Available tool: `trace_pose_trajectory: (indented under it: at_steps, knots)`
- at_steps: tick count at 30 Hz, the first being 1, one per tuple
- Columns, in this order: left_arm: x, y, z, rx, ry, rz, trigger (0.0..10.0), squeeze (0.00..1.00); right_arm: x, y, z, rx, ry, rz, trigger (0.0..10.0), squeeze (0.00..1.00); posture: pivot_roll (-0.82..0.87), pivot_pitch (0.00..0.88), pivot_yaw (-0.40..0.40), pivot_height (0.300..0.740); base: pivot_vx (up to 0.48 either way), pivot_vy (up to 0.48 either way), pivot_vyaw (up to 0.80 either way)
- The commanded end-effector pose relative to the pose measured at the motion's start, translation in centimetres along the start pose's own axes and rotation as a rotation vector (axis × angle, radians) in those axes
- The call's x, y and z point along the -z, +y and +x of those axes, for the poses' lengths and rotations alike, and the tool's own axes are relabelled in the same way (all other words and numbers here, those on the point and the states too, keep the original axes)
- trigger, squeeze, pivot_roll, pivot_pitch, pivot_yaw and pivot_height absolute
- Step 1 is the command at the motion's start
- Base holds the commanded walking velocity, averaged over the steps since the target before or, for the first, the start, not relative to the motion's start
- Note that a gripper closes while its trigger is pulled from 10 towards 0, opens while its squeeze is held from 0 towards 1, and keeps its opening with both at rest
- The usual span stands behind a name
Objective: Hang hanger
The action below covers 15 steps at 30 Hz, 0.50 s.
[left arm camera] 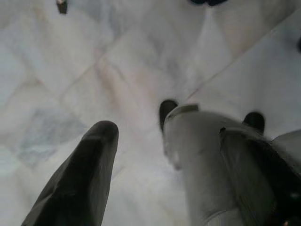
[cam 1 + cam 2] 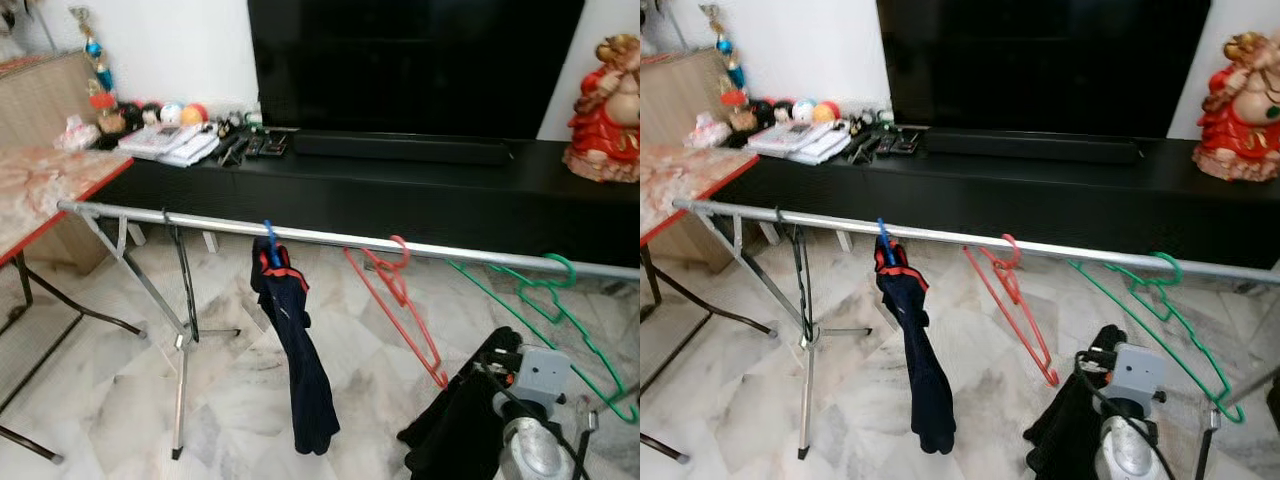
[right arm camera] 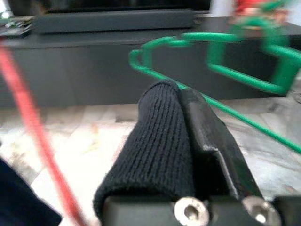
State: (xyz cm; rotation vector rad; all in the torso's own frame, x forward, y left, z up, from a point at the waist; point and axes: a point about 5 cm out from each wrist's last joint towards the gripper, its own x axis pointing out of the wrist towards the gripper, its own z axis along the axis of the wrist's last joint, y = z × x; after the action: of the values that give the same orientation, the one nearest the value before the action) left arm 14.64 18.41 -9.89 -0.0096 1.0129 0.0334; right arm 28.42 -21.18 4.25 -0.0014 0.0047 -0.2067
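Right gripper (image 3: 188,141), jaws pressed together on a black garment, sits just below your green hanger (image 2: 545,300), whose hook already rides the rail (image 2: 320,236).

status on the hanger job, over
Right pincer shut on a black garment, just below the green hanger. Left pincer open over floor. Green hanger hooked on rail, beside red hanger. Nothing blocking.
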Motion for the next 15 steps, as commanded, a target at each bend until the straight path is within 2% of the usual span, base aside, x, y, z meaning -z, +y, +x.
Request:
trace_pose_trajectory:
  at_steps: [1,5,15]
  knots:
    - [0.35,-0.26,-0.02,0.010,0.021,0.021,10.0,0.00,-0.32,-0.69,0.04,0.017,-0.020,-0.008,10.0,0.00,-0.02,0.034,0.009,0.740,0.259,0.000,0.00]
    - [0.48,-0.22,-0.06,0.010,0.023,0.022,10.0,0.00,-0.22,-0.72,0.00,0.017,-0.016,-0.009,10.0,0.00,-0.02,0.035,0.009,0.740,0.257,0.000,0.00]
    - [0.44,0.39,-0.11,0.003,0.022,0.040,10.0,0.00,-0.21,-0.63,0.03,0.012,-0.014,-0.010,10.0,0.00,-0.02,0.034,0.009,0.740,0.000,0.000,0.00]
